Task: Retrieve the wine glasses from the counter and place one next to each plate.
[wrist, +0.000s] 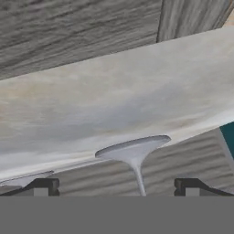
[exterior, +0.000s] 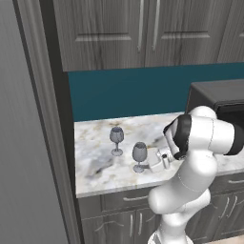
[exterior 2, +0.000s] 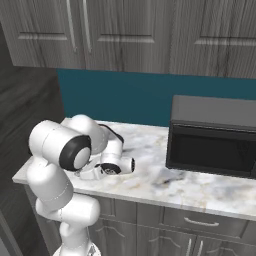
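Observation:
Two grey translucent wine glasses stand upright on the marble counter (exterior: pixel 100 138): the far one (exterior: pixel 116 140) and the near one (exterior: pixel 139 157) closer to the front edge. My gripper (exterior: pixel 149 165) lies low over the counter just right of the near glass, pointing at it. In the rolled hand view, that glass's round foot and thin stem (wrist: pixel 133 153) sit between my open fingertips (wrist: pixel 45 186), with clear gaps on both sides and nothing gripped. The plates are out of view.
A dark microwave (exterior: pixel 217 97) (exterior 2: pixel 215 140) stands on the counter to the right of my arm. A tall grey panel (exterior: pixel 33 143) borders the counter's left end. A teal backsplash (exterior 2: pixel 125 95) and upper cabinets close off the back.

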{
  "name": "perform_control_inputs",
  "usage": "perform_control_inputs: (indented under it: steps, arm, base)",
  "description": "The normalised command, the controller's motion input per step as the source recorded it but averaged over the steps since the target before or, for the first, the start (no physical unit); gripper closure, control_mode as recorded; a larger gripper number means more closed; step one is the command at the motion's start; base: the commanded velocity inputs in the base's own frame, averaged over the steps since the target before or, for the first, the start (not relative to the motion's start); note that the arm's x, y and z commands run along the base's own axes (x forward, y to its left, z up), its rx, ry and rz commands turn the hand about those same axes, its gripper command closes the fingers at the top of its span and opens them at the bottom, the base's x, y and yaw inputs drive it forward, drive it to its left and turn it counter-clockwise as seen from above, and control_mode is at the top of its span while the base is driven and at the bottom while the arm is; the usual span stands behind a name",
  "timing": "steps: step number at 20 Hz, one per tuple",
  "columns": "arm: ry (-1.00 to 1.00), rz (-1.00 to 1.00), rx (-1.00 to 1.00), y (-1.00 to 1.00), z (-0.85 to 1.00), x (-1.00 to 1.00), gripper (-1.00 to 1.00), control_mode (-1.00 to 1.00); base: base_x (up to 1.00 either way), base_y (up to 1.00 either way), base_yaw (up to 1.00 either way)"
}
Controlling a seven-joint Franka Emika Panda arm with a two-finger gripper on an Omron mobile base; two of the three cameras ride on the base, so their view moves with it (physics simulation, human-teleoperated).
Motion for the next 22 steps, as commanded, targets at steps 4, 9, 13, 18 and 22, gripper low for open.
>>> perform_control_inputs:
  steps: [4, 9, 13, 18, 22]
  arm:
    - [0.15, 0.00, 0.00, 0.25, 0.00, 0.00, -1.00, -1.00]
    - [0.16, 0.00, 0.00, 0.26, 0.00, 0.02, -1.00, -1.00]
    - [0.11, 0.00, 0.00, 0.26, 0.00, 0.01, -1.00, -1.00]
    - [0.08, 0.00, 0.00, 0.25, 0.00, 0.00, 1.00, -1.00]
    - [0.02, 0.00, 0.01, 0.11, 0.08, -0.03, 1.00, -1.00]
  base:
    - [0.00, 0.00, 0.00]
    - [0.00, 0.00, 0.00]
    - [0.00, 0.00, 0.00]
    - [0.00, 0.00, 0.00]
    - [0.00, 0.00, 0.00]
